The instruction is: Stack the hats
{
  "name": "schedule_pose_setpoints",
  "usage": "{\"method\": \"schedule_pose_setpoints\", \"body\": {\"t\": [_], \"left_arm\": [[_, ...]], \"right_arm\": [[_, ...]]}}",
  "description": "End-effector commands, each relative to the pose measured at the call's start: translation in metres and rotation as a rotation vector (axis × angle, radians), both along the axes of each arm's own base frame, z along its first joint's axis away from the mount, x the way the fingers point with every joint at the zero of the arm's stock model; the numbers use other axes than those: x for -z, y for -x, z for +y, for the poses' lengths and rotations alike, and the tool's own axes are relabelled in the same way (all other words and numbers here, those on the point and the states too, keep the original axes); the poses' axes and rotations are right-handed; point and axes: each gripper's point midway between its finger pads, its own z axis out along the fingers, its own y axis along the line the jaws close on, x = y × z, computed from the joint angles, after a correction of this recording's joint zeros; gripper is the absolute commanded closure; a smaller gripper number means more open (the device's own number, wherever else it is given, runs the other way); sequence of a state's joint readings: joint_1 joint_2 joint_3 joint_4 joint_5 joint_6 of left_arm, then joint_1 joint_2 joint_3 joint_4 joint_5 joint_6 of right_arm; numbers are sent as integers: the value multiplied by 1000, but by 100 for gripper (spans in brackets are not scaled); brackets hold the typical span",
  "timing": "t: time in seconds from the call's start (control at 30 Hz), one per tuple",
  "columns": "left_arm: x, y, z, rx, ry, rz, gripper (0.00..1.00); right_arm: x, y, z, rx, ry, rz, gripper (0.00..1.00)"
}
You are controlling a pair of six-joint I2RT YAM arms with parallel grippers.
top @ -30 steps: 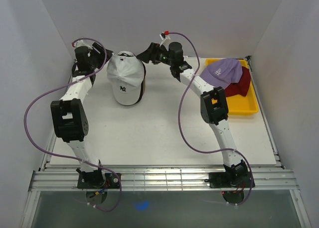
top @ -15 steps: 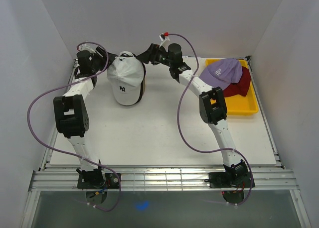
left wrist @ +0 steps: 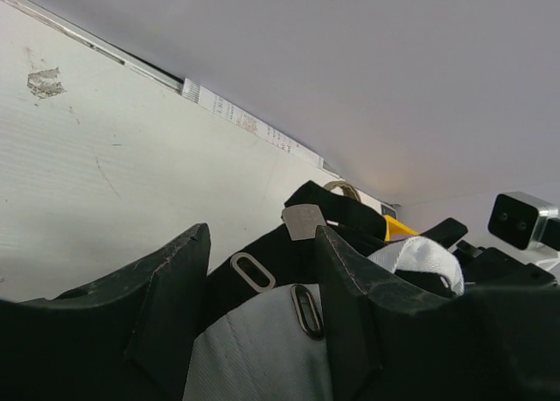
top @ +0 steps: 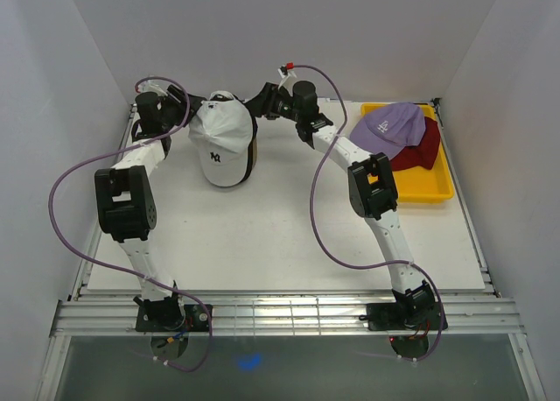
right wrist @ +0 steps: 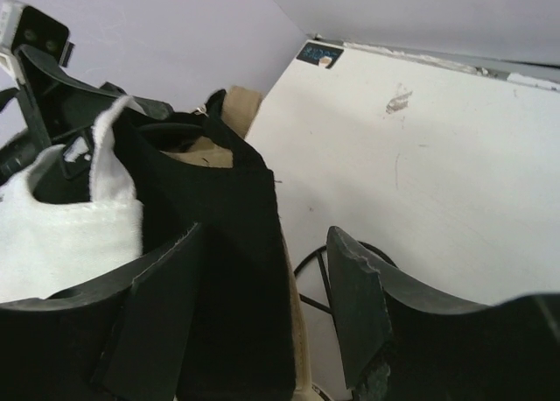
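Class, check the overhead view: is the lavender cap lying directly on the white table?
No, the lavender cap rests on the dark red cap inside the yellow tray.

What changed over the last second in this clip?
Both arms closed in on the hat stack: the left gripper shifted right, the right gripper shifted left, fingers open at its rear. The stack, the lavender cap and red cap in the yellow tray stayed put.

White cap [top: 221,138] crowns a stack [top: 252,153]; lavender cap [top: 392,125] overlies red cap [top: 422,152].

"NY" legible (logo [top: 215,157] on white cap [top: 220,128]).
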State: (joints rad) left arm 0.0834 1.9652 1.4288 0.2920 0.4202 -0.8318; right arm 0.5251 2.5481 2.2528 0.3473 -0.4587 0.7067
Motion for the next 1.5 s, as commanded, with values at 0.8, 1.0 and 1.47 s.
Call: {"method": "schedule_pose_setpoints", "body": {"t": [0.8,1.0,1.47], "left_arm": [[-71,10,13,-8,-90,-23,33],[-80,12,10,9,-93,-50,32],[-98,16,12,21,-96,-104,30]], "right_arm": [[-139,20,-70,-62,-222,-77,39],[-133,35,-54,-116,-199,-69,38],[-81,42,-25,-158,-114,-9,33]]}}
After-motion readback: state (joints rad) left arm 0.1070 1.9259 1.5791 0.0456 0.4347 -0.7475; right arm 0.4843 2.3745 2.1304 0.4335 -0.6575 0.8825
